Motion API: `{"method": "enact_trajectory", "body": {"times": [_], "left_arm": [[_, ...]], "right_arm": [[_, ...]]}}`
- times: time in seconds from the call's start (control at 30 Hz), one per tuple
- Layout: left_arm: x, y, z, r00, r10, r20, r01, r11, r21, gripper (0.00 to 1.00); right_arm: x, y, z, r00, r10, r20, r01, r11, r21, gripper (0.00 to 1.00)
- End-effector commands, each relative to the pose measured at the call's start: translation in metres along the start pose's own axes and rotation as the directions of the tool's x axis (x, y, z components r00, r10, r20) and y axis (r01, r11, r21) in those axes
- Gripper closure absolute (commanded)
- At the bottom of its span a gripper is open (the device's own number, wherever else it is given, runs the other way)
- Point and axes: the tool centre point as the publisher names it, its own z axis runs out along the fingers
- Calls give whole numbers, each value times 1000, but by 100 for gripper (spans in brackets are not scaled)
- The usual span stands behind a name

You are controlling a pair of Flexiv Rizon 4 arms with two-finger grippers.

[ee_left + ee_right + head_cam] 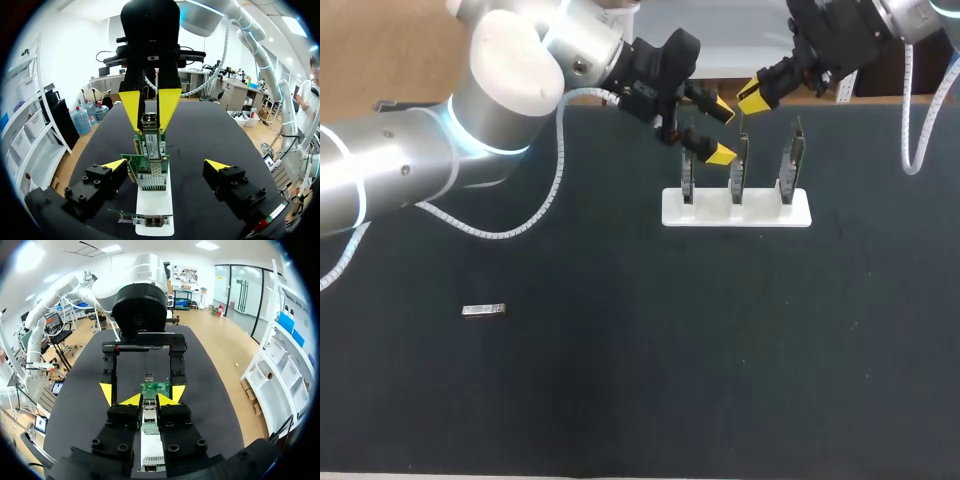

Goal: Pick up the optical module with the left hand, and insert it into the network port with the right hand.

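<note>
A silver optical module (149, 122) sits between the yellow fingers of my right gripper (150, 106), which is shut on it just above the upright green network cards (146, 170). The same module (149, 407) shows between my right gripper's (150, 400) tips in the right wrist view. My left gripper (166, 165) is open and empty, its fingers wide on either side of the card row. In the head view my left gripper (721, 130) and my right gripper (750, 100) face each other above the white card holder (735, 212). A second silver module (485, 310) lies on the mat at the left.
The white holder (155, 205) carries three green cards (740, 165) standing in a row at the back of the dark mat (650, 370). My left arm's white cable (510, 232) loops over the mat at the back left.
</note>
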Motion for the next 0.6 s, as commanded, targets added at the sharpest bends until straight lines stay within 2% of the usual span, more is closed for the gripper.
{"method": "enact_trajectory", "body": {"times": [0.03, 0.6], "left_arm": [[-1, 2, 0, 1000, -1, -4, 1, 1000, 4, 0], [-1, 2, 0, 1000, -1, -4, 1, 1000, 4, 0]], "right_arm": [[-1, 2, -1, 1000, -3, 1, 3, 1000, 8, 100], [5, 0, 2, 1000, 2, -9, -2, 1000, 4, 100]]}}
